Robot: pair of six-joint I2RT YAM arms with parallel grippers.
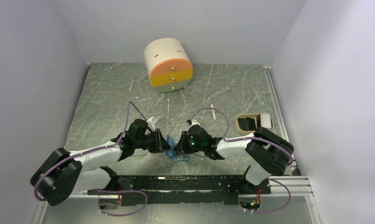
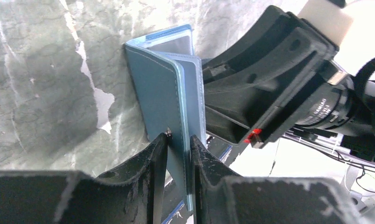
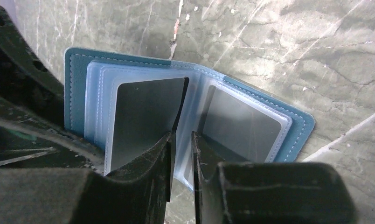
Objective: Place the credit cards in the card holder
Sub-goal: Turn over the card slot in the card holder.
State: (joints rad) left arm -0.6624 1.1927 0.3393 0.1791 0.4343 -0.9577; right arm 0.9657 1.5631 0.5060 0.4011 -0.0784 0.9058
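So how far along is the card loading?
Done: two dark flat cards sit in clear sleeves of the teal-blue folding card holder. In hand: left gripper straddles its cover, right gripper a sleeve leaf. Left: unclear whether the beige oval tray holds more cards.

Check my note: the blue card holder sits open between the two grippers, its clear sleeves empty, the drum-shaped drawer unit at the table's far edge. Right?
The sleeves are not empty: the right wrist view shows dark credit cards in both visible sleeves of the card holder. The rest stands: it sits open between the left gripper and right gripper, drawer unit at the far edge.
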